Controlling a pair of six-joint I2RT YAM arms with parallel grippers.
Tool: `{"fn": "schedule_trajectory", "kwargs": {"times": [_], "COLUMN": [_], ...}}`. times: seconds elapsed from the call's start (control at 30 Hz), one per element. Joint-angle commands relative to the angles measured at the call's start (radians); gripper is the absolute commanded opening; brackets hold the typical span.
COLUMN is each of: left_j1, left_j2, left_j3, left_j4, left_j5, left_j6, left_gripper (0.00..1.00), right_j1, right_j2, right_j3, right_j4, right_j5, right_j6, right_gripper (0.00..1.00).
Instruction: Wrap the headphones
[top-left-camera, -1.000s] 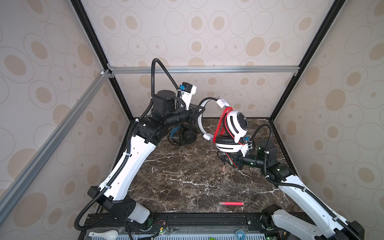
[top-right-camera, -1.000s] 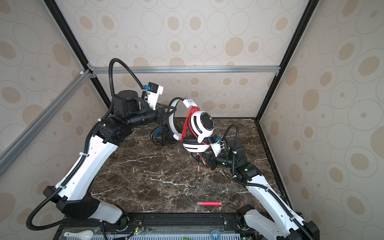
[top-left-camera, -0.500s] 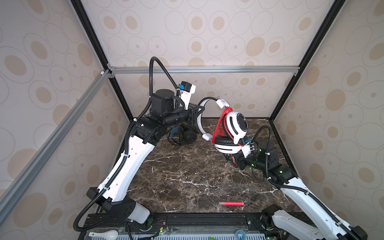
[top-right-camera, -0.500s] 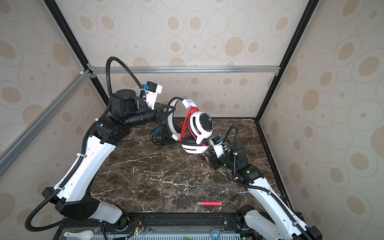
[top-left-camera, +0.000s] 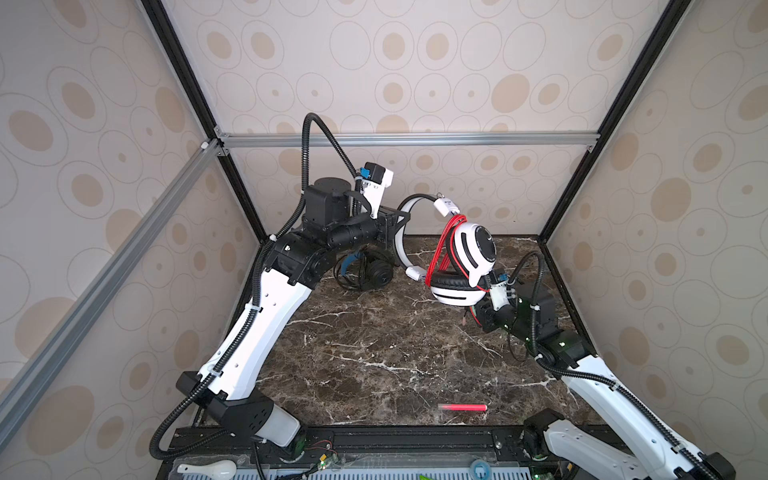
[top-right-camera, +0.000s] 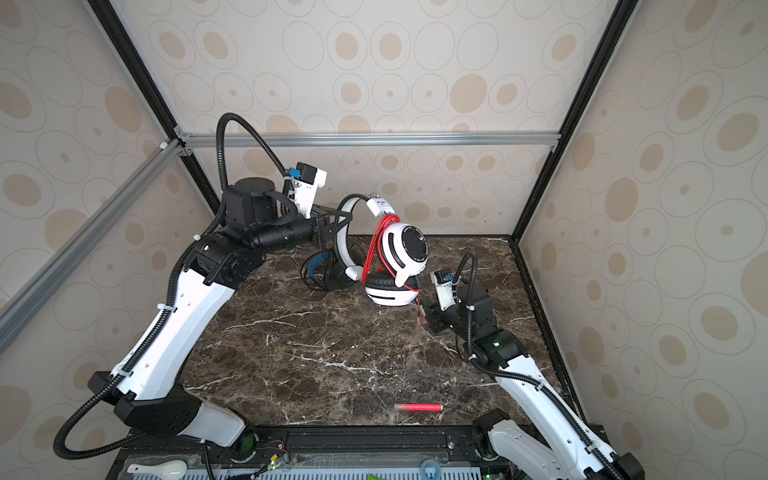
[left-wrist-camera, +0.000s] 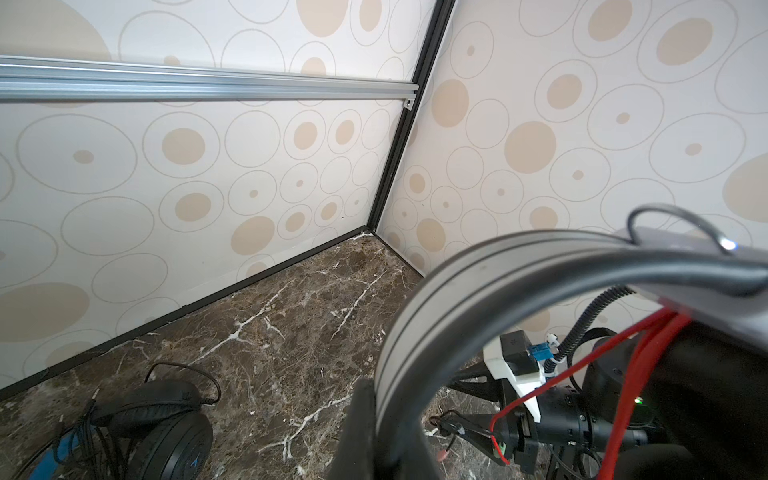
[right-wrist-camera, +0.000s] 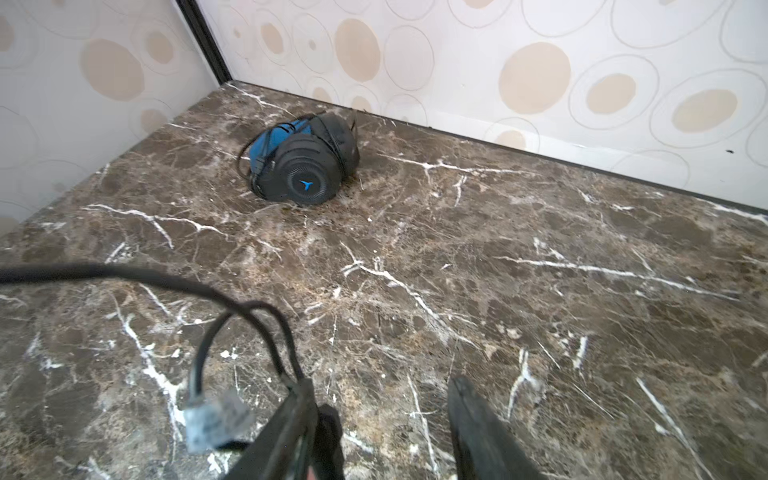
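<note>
Up at the back of the cell, the white over-ear headset with black-striped cups (top-left-camera: 473, 249) hangs from the left gripper (top-left-camera: 401, 220), whose jaws are pressed together on its white headband (top-left-camera: 402, 249). Its thin red cable (top-left-camera: 446, 245) is looped around the band beside the upper cup. The right gripper (top-left-camera: 478, 322) sits just beside the lower cup, at about 5 o'clock from it in both top views. Its jaws are spread, with only bare tabletop between them in the right wrist view, and a strand of the cable hangs just beside it. The left arm reaches in high with its forearm rising; the right arm stays low, stretched forward. The black headset with blue headband accents (top-left-camera: 376, 272) lies at about 9 o'clock from the white one, on the dark brown marble tabletop (top-left-camera: 374, 353). A short pink-red stick (top-left-camera: 462, 407) lies near the front edge, at about 5 o'clock. The walls are papered in beige circles.
</note>
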Motion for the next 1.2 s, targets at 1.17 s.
{"fn": "schedule_trajectory", "kwargs": {"times": [1.17], "left_j1": [0.022], "left_j2": [0.047], "left_j3": [0.152], "left_j4": [0.058], "left_j5": [0.065], "left_j6": [-0.022], "left_gripper": [0.0], "right_j1": [0.007], "right_j2": [0.074], "right_j3": [-0.041], "right_j4": [-0.11], "right_j5": [-0.348], "right_j6": [-0.241], "right_gripper": [0.2]}}
